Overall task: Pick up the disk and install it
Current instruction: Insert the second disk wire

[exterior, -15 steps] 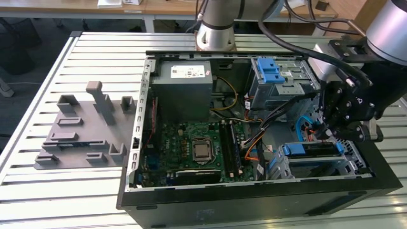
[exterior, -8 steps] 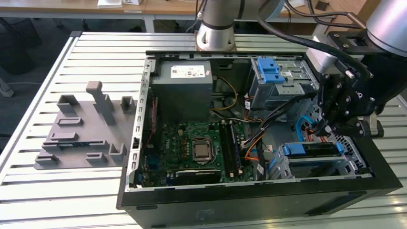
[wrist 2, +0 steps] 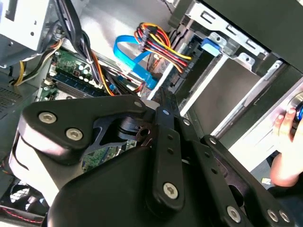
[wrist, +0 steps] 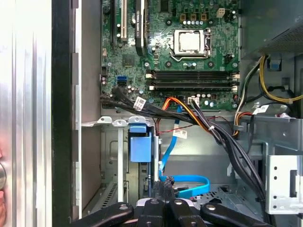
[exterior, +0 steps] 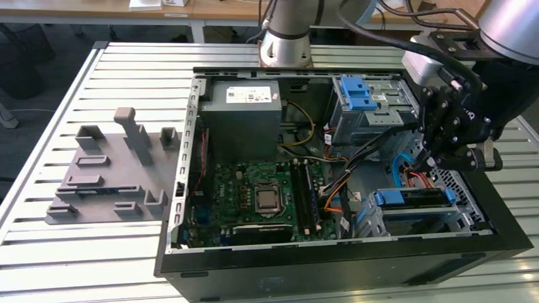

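Gripper (exterior: 440, 163) hangs over the open case (exterior: 181, 189) at the exterior view's right. Its fingers look pressed together with nothing between them, just above the lower drive cage. Left to right in the exterior view: grey fixture plate (exterior: 110, 183), bare on the slatted table (exterior: 84, 252); power supply (exterior: 244, 117), white sticker print unreadable; motherboard (exterior: 261, 196); then the disk (exterior: 413, 201), slotted in the cage with its blue bracket outward, probably for finger access.

computer case (exterior: 337, 265): one, open
motherboard (exterior: 257, 189): one
power supply box (exterior: 246, 120): one
grey fixture (exterior: 110, 170): one, on the counter (exterior: 101, 252)
blue flat cable (wrist: 189, 184): one
hand (wrist 2: 286, 156): one
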`<state>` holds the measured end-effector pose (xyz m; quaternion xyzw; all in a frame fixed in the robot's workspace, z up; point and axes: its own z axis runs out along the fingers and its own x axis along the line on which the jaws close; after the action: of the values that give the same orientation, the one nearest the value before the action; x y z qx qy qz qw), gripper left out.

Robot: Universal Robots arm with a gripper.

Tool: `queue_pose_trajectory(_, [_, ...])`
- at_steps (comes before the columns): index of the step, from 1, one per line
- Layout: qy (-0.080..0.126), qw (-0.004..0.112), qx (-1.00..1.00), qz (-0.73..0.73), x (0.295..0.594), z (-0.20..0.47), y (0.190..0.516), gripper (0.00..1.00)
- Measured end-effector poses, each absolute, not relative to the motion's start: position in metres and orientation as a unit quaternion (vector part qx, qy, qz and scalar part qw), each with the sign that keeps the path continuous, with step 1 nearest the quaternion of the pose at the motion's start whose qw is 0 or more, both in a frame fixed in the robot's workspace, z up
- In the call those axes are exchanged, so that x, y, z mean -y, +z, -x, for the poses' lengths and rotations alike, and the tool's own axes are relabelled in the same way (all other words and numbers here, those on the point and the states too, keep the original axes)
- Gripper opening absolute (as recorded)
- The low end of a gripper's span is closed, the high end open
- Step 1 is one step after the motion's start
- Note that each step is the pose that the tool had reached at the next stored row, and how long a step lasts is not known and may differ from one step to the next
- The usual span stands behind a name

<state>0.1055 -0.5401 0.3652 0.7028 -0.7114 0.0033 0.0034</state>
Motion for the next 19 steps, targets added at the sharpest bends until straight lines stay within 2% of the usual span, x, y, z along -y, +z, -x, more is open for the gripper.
queue_pose_trajectory(12, [0.003, 0.004, 0.711, -0.703, 0.529, -0.106, 0.364, 0.11])
queue_pose_trajectory(13, [0.004, 0.005, 0.711, -0.703, 0.529, -0.106, 0.363, 0.18])
queue_pose_trajectory(17, [0.005, 0.006, 0.711, -0.703, 0.528, -0.106, 0.358, 0.19])
queue_pose_trajectory(18, [0.005, 0.006, 0.711, -0.703, 0.527, -0.106, 0.357, 0.25])
queue_pose_trajectory(19, [0.006, 0.007, 0.711, -0.703, 0.527, -0.106, 0.356, 0.25])
